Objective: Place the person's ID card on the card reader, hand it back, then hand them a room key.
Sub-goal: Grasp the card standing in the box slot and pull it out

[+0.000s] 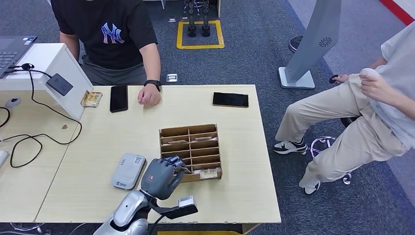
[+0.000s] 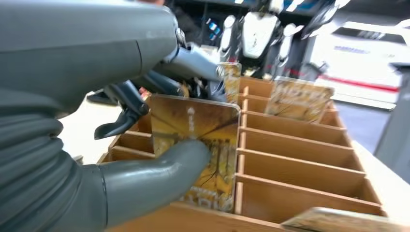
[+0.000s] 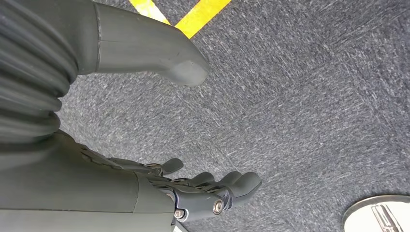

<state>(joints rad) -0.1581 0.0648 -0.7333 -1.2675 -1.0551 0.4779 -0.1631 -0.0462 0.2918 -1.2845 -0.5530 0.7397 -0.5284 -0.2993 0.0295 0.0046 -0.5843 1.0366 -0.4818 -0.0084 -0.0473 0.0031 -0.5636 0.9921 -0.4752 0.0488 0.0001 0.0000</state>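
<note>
Where the left arm reaches over the desk, the labels below apply.

Left hand (image 1: 163,176): at the near left corner of the wooden card rack (image 1: 192,133); in the left wrist view its thumb presses the face of a room key card (image 2: 203,140) and dark fingers (image 2: 126,104) curl behind it, so the card is pinched and held.
Room key card: yellow-brown, rounded corners, standing upright in a near compartment of the rack, lower edge inside the slot.
Other cards: two more of the same pattern stand in farther compartments (image 2: 300,99).
Right hand (image 3: 193,193): hanging over grey carpet (image 3: 300,96), fingers loosely bent and apart from the thumb, holding nothing.
Card reader (image 1: 128,171): flat grey-white unit lying on the table (image 1: 235,196), just left of the left hand.
ID card: cannot be identified with certainty.
Person in black shirt (image 1: 105,34): sitting at the far edge, one fist (image 1: 149,95) resting on the tabletop beside a black phone (image 1: 119,97).
Second phone (image 1: 230,99): lying near the far right edge.
Seated person (image 1: 362,112): to the right, well apart from the table.
</note>
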